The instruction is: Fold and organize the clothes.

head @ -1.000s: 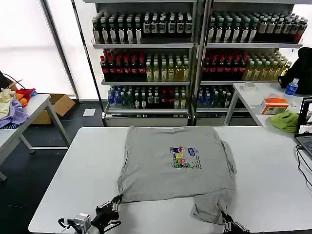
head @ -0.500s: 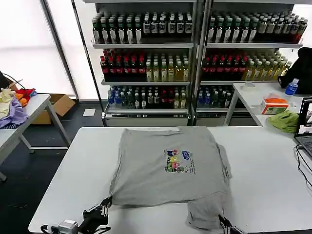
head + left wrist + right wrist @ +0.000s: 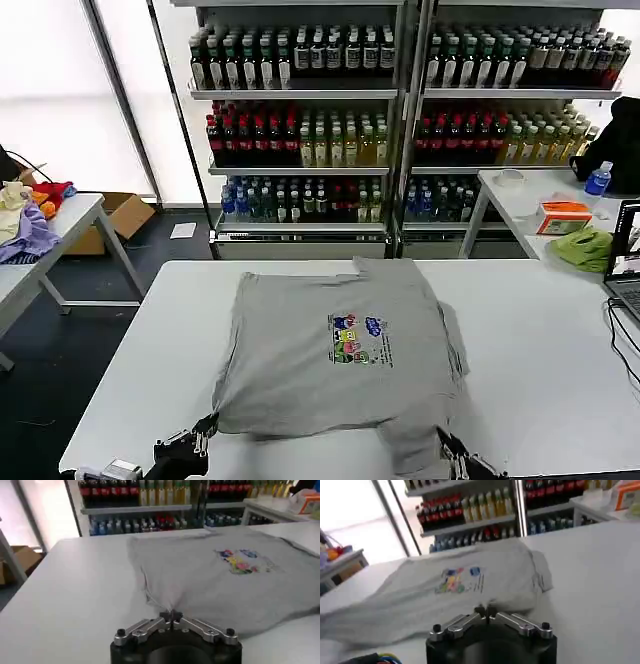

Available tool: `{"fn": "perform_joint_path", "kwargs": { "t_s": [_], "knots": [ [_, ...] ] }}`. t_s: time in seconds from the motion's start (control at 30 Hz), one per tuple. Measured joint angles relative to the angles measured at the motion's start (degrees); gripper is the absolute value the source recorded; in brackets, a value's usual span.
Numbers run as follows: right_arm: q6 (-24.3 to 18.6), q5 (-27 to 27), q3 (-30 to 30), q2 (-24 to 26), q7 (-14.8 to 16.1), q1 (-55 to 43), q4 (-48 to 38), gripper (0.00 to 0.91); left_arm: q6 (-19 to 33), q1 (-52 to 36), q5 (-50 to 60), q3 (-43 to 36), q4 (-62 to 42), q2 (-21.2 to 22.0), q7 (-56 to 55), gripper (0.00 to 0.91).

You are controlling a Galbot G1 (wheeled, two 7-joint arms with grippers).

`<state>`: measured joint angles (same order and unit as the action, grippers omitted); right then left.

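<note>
Left claw (image 3: pixel 171 615), right claw (image 3: pixel 485 612) each pinch grey shirt (image 3: pixel 335 350) near-edge corners.

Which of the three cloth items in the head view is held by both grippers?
The light grey cotton shirt with the multicoloured chest print, spread on the white table. The left gripper and right gripper pinch its near corners; the lilac and red heap and green cloth lie untouched on side tables.

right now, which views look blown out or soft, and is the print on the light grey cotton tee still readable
Head view: the windows at far left are blown out white, yet the light grey cotton tee is evenly lit and its multicoloured print crisp. Both wrist views: softer, the print smeared to colour blobs, backgrounds washed out.
</note>
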<state>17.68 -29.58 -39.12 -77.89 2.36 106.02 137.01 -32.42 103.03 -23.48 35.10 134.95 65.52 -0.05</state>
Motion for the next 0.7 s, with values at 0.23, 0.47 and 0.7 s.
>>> {"fn": "perform_joint_path", "kwargs": {
  "t_s": [0.23, 0.47, 0.7],
  "knots": [
    [0.2, -1.6, 0.5, 0.7, -1.9, -10.1, -5.2, 0.0, -0.3, -9.1, -4.3, -0.6, -4.4, -1.7, 1.0, 0.04],
    [0.7, -0.8, 2.0, 1.6, -2.4, -20.2, -11.9, 0.0, -0.5, -18.6, -8.0, -2.3, -9.8, -4.1, 2.4, 0.04],
    [0.6, 2.9, 4.6, 1.5, -2.3, -28.8, -20.0, 0.907, -0.5, -27.9, -9.9, -5.0, -17.0, -4.2, 3.2, 0.907]
  ]
}}
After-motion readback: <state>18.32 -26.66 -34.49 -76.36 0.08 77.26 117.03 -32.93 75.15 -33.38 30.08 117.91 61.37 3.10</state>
